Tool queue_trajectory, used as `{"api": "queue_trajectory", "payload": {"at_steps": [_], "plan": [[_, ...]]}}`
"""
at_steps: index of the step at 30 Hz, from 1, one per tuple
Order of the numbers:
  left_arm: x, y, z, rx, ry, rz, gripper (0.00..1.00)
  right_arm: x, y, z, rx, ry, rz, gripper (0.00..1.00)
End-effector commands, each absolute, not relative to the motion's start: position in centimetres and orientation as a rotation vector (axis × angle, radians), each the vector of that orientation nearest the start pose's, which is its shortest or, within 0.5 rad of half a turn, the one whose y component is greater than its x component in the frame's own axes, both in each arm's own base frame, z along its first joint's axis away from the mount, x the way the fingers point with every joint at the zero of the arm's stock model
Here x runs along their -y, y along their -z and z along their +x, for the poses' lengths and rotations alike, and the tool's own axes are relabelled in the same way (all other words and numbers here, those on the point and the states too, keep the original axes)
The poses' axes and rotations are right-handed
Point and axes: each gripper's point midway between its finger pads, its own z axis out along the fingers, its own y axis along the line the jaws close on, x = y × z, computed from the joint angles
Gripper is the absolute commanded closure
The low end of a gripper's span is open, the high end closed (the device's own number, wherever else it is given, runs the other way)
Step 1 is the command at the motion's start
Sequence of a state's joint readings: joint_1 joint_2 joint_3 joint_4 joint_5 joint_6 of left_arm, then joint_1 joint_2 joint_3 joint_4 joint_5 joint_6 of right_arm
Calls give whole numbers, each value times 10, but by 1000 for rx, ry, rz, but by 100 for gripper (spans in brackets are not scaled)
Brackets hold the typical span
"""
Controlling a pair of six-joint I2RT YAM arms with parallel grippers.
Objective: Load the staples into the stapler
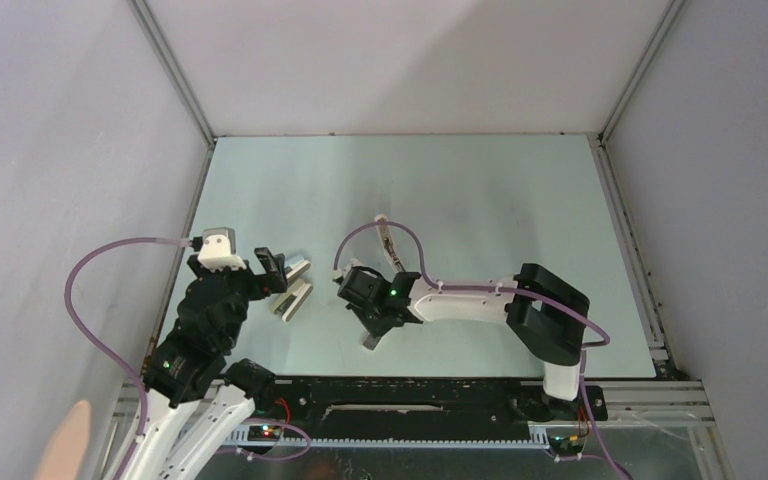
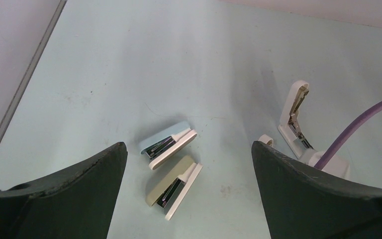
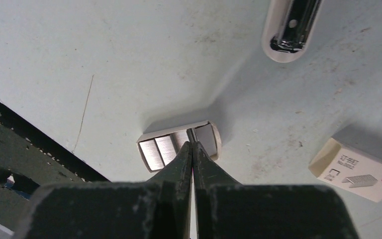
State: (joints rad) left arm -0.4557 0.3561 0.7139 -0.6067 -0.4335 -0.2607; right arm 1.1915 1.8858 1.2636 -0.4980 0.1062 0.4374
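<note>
The stapler (image 1: 388,240) is slim and white and lies opened out on the table; its hinged arms (image 2: 296,117) show in the left wrist view and one end (image 3: 291,25) in the right wrist view. The staples (image 3: 159,152) are silver blocks in a small open white tray (image 1: 371,343). My right gripper (image 3: 191,144) is shut, fingertips pressed together and reaching down into that tray between the blocks; I cannot tell whether a strip is pinched. My left gripper (image 2: 189,147) stands wide open, holding nothing, left of the stapler (image 1: 272,268).
A blue-and-white stapler (image 2: 166,144) and a beige-and-white one (image 2: 174,186) lie below the left gripper. A small white box with a red mark (image 3: 358,169) sits right of the tray. The table's near edge (image 3: 40,139) runs close to the tray. Purple cable (image 1: 400,232) loops over the stapler.
</note>
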Motion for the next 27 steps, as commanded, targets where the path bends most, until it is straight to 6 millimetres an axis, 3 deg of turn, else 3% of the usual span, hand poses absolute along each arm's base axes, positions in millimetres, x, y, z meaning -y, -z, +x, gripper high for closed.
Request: {"api": "queue_trajectory", "payload": {"at_steps": [1, 5, 27], "plan": [[33, -252, 213, -1782, 117, -123, 2, -380, -49, 160, -2475, -334, -988, 91], [32, -252, 214, -1782, 117, -124, 2, -384, -48, 158, -2449, -334, -1023, 84], [33, -253, 214, -1783, 120, -122, 2, -396, -30, 155, -2373, -225, -1174, 85]]}}
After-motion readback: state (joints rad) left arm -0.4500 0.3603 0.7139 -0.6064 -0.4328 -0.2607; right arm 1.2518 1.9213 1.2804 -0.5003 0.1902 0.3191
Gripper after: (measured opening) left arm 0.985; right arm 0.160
